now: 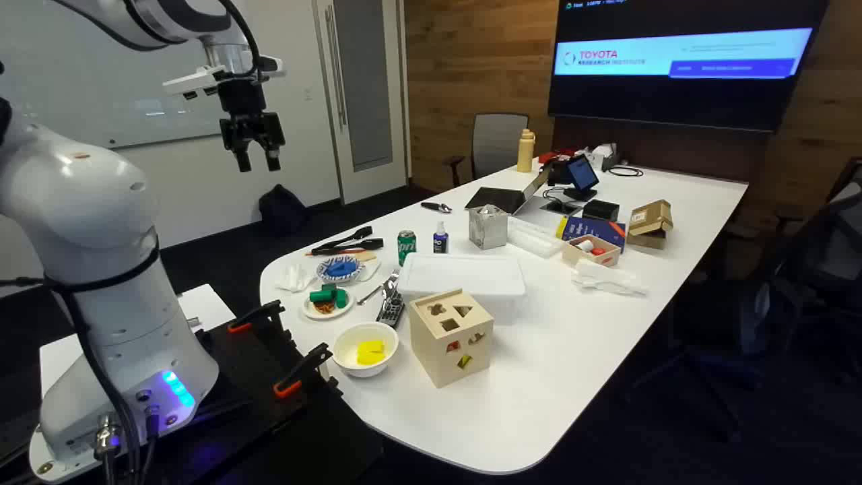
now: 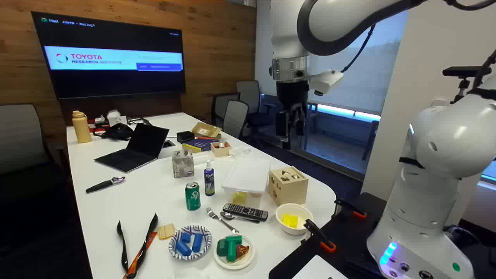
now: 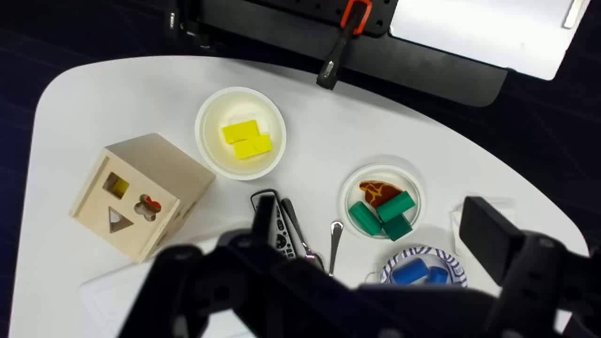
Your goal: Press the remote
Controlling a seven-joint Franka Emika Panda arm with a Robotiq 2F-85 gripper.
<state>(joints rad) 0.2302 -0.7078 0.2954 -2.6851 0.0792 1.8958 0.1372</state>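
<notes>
Well left of the bowl (image 2: 303, 211) and far beyond it, in an exterior view, the screen (image 2: 114, 62) is lit, though nothing on it tells me whether a key has been pushed. Nearer, also well left of the bowl, lie the tongs (image 2: 123, 246); then, working in towards it, the dish (image 2: 208, 241), the can (image 2: 192, 196), the fork (image 2: 223, 221) and the plate (image 2: 234, 266), none of which the job seems to need.

Next is the remote (image 2: 245, 211), flat and face up just beside the bowl, on its left, with the spoon (image 2: 240, 219) close alongside. In the wrist view a finger (image 3: 264, 218) hides part of it, only by crossing the line of sight. Behind the bowl stand the tub (image 2: 246, 176), off left, and the cube (image 2: 296, 192).

High over the bowl's level in both exterior views is the gripper (image 1: 258, 166), its fingers spread wide, nothing between them, well apart from the remote.

So I'd call the press not yet made, though a past push would leave no mark. Left to do, I think: come to the bowl's left side, perhaps bring the fingers together, lower, push a key. Which key, I can't say.
</notes>
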